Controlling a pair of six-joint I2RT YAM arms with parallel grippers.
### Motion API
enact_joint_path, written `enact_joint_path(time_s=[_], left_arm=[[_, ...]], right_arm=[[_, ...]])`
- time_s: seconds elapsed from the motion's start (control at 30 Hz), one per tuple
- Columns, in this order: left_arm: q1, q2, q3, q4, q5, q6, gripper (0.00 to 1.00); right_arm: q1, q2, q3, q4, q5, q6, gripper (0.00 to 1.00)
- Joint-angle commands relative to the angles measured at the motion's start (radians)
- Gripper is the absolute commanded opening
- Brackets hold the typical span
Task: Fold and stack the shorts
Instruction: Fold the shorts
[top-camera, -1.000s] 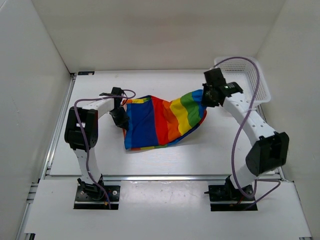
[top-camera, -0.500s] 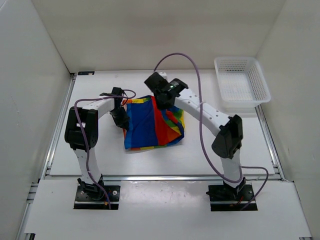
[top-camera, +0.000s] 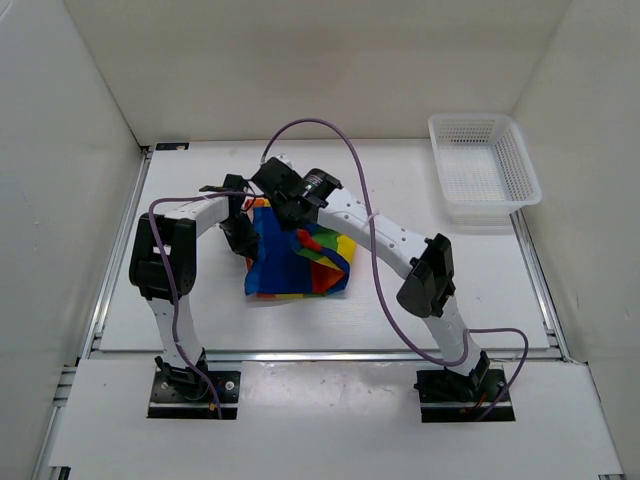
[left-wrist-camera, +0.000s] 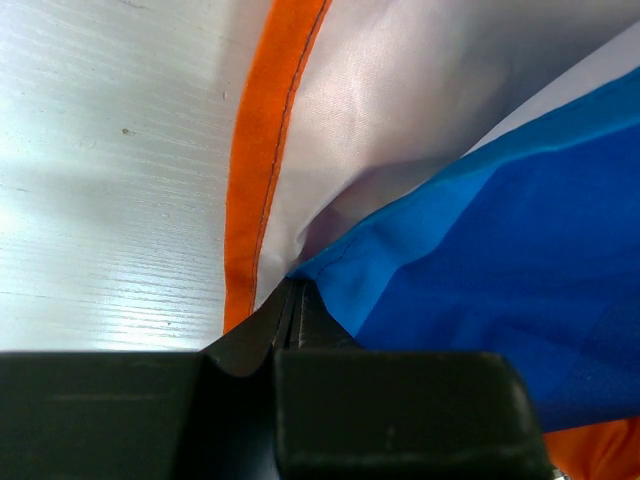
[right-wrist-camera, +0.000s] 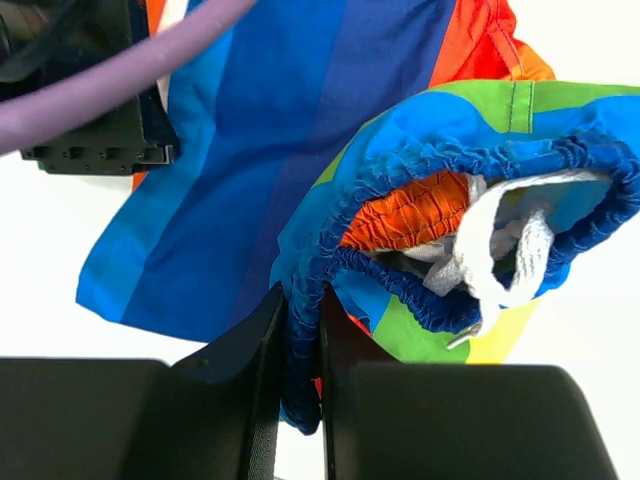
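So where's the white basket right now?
In the top view, the white mesh basket sits at the far right corner of the table, well apart from the rainbow shorts.

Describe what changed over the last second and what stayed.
The right gripper, shut on the waistband of the rainbow-striped fabric shorts, swung left from beside the white plastic mesh basket, folding them over their blue end. The left gripper stayed clamped on their left edge; the basket stayed.
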Motion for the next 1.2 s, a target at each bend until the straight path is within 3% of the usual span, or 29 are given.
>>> enact_joint_path(time_s=[0.0, 0.43, 0.53, 0.57, 0.6, 0.8, 0.93, 1.0, 1.07, 1.13, 1.17], left_arm=[[-0.006, -0.006, 0.013, 0.014, 0.013, -0.004, 0.10], [0.022, -0.057, 0.004, 0.014, 0.045, -0.004, 0.11], [0.077, -0.129, 0.013, -0.020, 0.064, 0.022, 0.24], [0.102, -0.144, 0.022, -0.043, 0.073, 0.031, 0.35], [0.111, -0.157, 0.050, -0.056, 0.082, 0.054, 0.38], [0.152, -0.167, 0.147, -0.135, 0.159, 0.102, 0.42], [0.203, -0.207, 0.179, -0.184, 0.177, 0.111, 0.58], [0.237, -0.229, 0.209, -0.210, 0.177, 0.111, 0.58], [0.258, -0.266, 0.260, -0.242, 0.168, 0.111, 0.59], [0.272, -0.289, 0.311, -0.262, 0.153, 0.111, 0.59], [0.272, -0.307, 0.325, -0.283, 0.139, 0.111, 0.59]], right_arm=[[0.000, -0.036, 0.046, 0.058, -0.023, -0.027, 0.00], [0.000, 0.048, 0.055, 0.260, -0.249, -0.067, 0.00], [0.000, 0.062, 0.036, 0.270, -0.249, -0.067, 0.00], [0.000, 0.062, 0.036, 0.280, -0.249, -0.067, 0.00], [0.000, 0.062, 0.027, 0.280, -0.249, -0.067, 0.00], [0.000, 0.062, 0.026, 0.299, -0.249, -0.076, 0.00], [0.000, 0.083, 0.026, 0.299, -0.296, -0.095, 0.03], [0.000, 0.120, 0.078, 0.299, -0.350, -0.110, 0.53], [0.000, 0.129, 0.115, 0.253, -0.382, -0.110, 0.89], [0.000, 0.082, 0.088, 0.253, -0.352, -0.099, 0.99], [0.000, 0.031, 0.073, 0.253, -0.318, -0.089, 0.99]])
